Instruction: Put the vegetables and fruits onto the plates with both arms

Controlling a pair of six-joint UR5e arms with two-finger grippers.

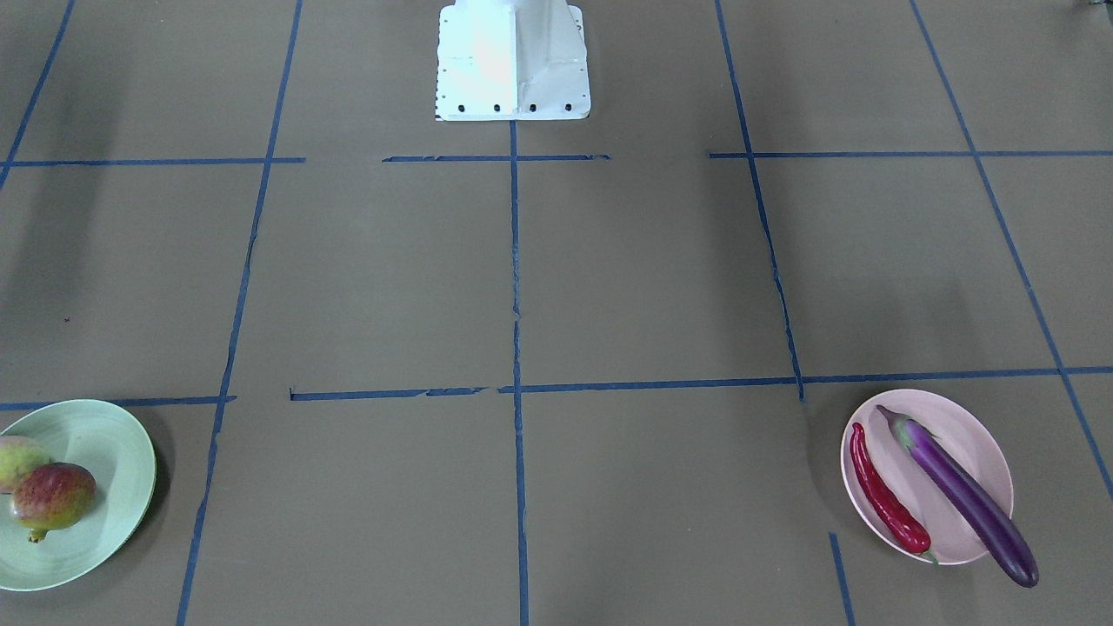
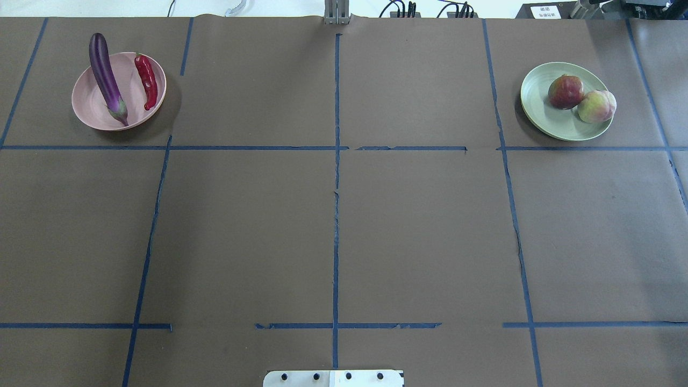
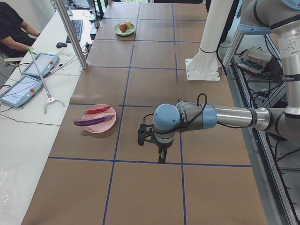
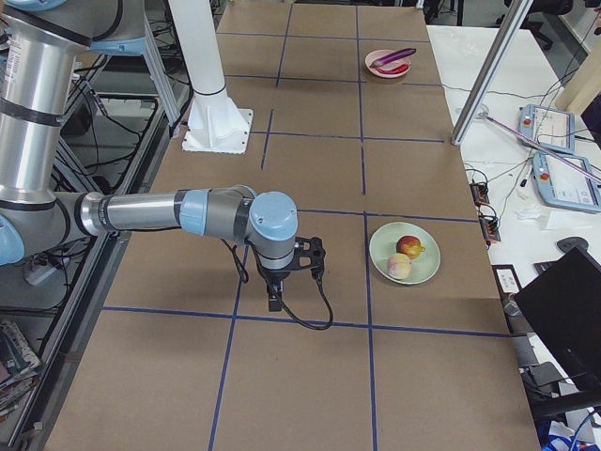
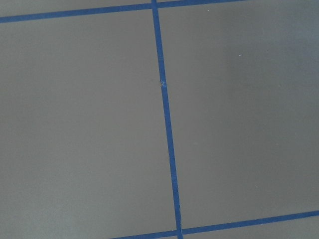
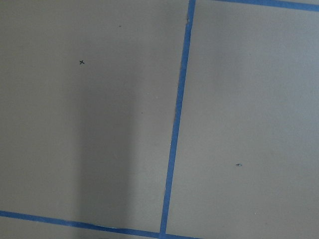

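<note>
The pale pink plate (image 2: 88, 102) sits at the table's far left and holds the purple eggplant (image 2: 105, 75) and the red chili pepper (image 2: 147, 80); the eggplant's tip overhangs the rim. The pale green plate (image 2: 537, 99) at the far right holds the pomegranate (image 2: 565, 91) and the peach (image 2: 596, 106), side by side. My left gripper (image 3: 161, 157) shows only in the exterior left view, hanging over bare table away from the plates. My right gripper (image 4: 274, 303) shows only in the exterior right view, left of the green plate (image 4: 380, 254). I cannot tell whether either is open or shut.
Blue tape lines (image 2: 336, 188) grid the brown table. The white base block (image 1: 513, 61) stands at the robot's edge. A side table with tablets (image 3: 28, 79), a metal post (image 3: 70, 33) and a seated person (image 3: 11, 28) lies beyond the far edge.
</note>
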